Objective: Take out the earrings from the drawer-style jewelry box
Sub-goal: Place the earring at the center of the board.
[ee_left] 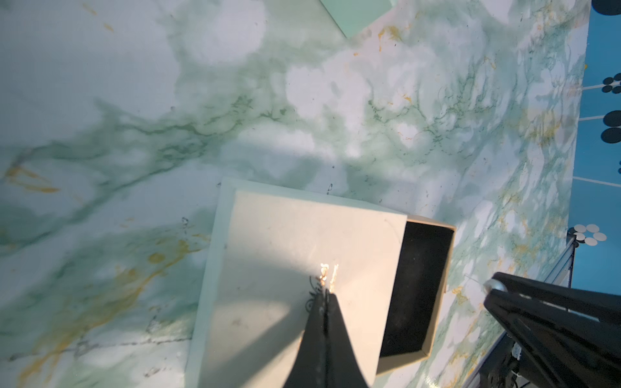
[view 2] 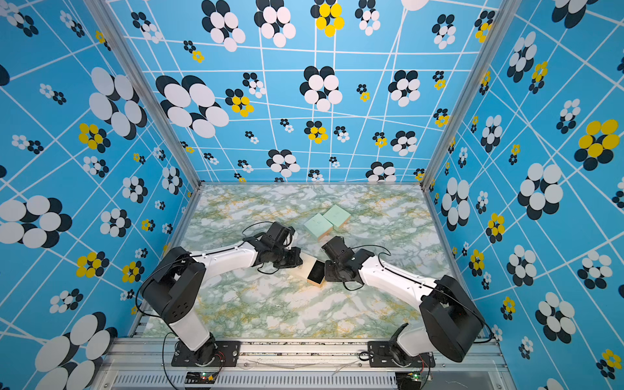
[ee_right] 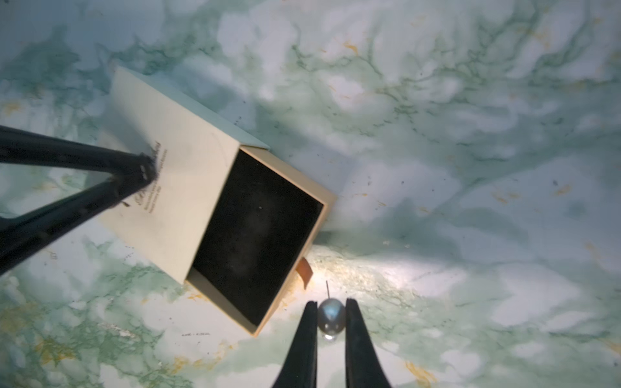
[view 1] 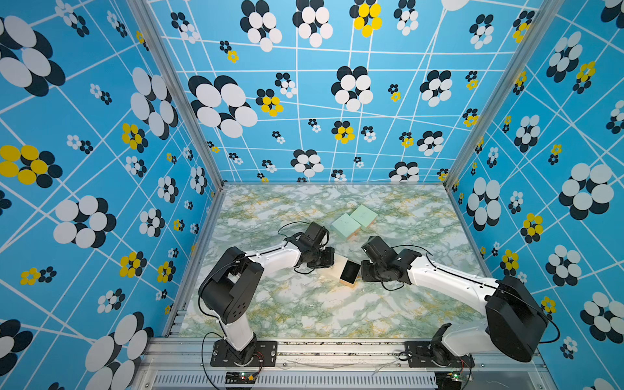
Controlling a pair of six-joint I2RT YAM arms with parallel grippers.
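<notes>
Earring [ee_right: 331, 317], a pale grey pearl on a thin pin, is pinched between the two fingers of the right hand [ee_right: 331, 302]. It sits just off the open end of the drawer [ee_right: 258, 231], near the tan pull tab [ee_right: 304, 270]. The pearl is held clear of the tabletop [view 1: 304, 310].

The drawer is pulled out of the cream sleeve [ee_right: 174, 188] toward 4 o'clock and shows black lining. Its inner part is hidden under the sleeve. The left hand [ee_left: 324, 295] is clenched, its fingertips together and resting on the sleeve's top by the gold lettering [ee_left: 327, 272].

In both top views the wrists cover the two hands, and the earring cannot be made out there. The jewelry box [view 1: 349, 273] lies near the tabletop's middle, with the left arm at its 9 o'clock and the right arm at its 3 o'clock.

The nearer mint-green box [view 1: 345, 225] and the farther mint-green box [view 1: 364, 216] lie side by side at 12 to 1 o'clock of the jewelry box, apart from it. Whether they touch each other cannot be told.

Toward 6 o'clock the marble tabletop runs open to the metal front rail [view 1: 337, 347]. Patterned walls close the other three edges.
</notes>
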